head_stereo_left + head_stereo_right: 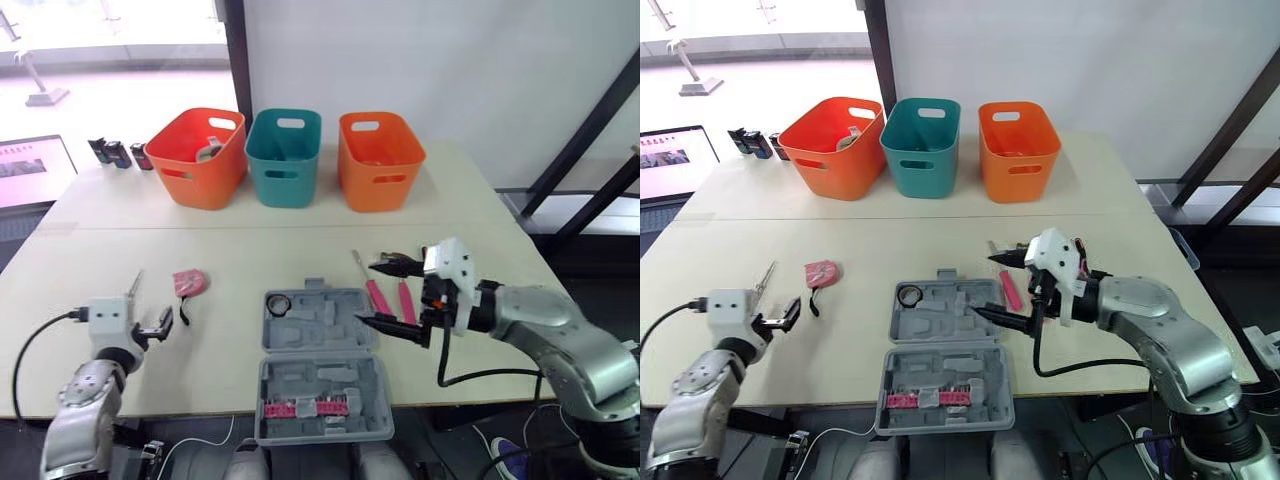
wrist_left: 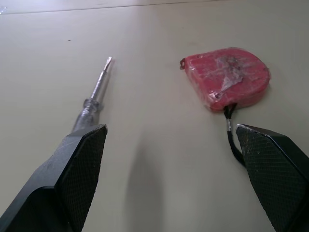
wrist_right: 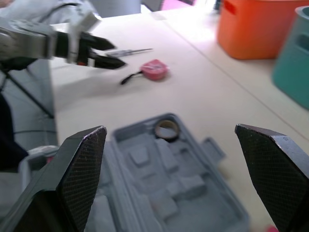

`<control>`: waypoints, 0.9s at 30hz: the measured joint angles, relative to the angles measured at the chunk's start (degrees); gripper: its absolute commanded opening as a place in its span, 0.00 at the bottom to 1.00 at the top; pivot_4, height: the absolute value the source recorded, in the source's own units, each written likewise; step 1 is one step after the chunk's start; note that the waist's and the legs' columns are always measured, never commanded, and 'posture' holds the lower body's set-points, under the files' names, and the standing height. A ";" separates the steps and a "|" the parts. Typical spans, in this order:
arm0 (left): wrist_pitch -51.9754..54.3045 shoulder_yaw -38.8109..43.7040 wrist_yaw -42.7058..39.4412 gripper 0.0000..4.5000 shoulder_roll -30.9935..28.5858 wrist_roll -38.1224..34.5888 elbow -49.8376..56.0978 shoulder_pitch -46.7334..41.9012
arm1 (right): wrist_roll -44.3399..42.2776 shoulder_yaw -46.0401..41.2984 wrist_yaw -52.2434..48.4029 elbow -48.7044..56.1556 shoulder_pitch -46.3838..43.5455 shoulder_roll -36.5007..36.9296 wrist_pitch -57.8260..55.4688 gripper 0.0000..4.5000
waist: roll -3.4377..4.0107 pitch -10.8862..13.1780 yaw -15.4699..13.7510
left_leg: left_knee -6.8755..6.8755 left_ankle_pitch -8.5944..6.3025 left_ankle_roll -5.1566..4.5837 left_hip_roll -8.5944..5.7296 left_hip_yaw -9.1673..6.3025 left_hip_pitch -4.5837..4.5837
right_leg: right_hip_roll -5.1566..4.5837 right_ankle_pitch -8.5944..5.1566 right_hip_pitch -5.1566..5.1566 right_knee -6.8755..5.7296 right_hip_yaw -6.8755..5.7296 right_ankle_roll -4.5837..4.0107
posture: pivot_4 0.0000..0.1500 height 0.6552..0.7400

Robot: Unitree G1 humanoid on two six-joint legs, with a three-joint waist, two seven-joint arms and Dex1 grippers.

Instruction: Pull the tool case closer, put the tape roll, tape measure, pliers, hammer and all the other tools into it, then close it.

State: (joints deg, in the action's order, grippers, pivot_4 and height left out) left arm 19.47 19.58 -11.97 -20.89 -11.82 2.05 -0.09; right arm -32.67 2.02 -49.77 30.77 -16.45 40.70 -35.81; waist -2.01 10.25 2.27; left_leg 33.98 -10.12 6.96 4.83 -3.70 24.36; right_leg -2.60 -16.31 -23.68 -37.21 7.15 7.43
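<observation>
Two grippers, both with fingers spread apart. My right gripper (image 1: 366, 292) hovers at the right edge of the open grey tool case (image 1: 320, 365) (a tape roll (image 1: 278, 303) sits in its far-left pocket), above pink-handled tools (image 1: 378, 296). My left gripper (image 2: 170, 128) hangs low over the surface (image 1: 250, 250), near the red tape measure (image 2: 227, 77) and a screwdriver (image 2: 94, 94).

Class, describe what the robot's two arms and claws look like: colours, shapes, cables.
The left arm and right arm are rounded silver-grey segments, each ending in a boxy white wrist block. The left claw and right claw each have two tapering black fingers with cross-hatched pads. A black cable loops from each wrist.
</observation>
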 measured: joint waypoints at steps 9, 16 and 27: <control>1.54 -5.94 3.35 0.99 2.93 3.83 -7.80 -7.29 | 1.56 2.04 1.03 -0.04 -1.14 -0.12 -0.20 1.00 | 0.00 0.00 0.13 | 0.00 0.00 0.00 -0.01 -0.05 -0.02 | 0.02 0.01 0.03 0.00 -0.03 0.03 | 1.00 1.00; 4.60 -6.48 4.37 0.70 3.83 3.62 -10.24 -10.93 | 1.42 1.90 2.20 0.75 -1.60 0.08 -1.38 1.00 | 0.06 -0.04 0.01 | -0.01 0.00 0.00 -0.04 -0.06 -0.27 | -0.01 0.00 0.31 0.05 -0.04 0.02 | 1.00 1.00; 7.40 -5.56 6.21 0.02 5.11 2.59 -9.58 -11.42 | 1.54 0.79 2.88 0.75 -1.16 1.00 -1.44 1.00 | 0.24 -0.17 0.25 | -0.05 0.00 0.00 -0.04 -0.06 -0.36 | -0.01 -0.01 0.36 0.05 -0.04 0.03 | 1.00 1.00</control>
State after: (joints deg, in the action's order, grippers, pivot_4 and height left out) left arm 26.87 14.02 -5.76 -15.78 -9.22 -7.53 -11.51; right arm -31.14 2.81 -46.89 31.52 -17.60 41.70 -37.25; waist -1.77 10.09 2.52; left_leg 33.93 -10.13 6.96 4.79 -3.76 23.99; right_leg -2.61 -16.32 -23.32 -37.16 7.11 7.46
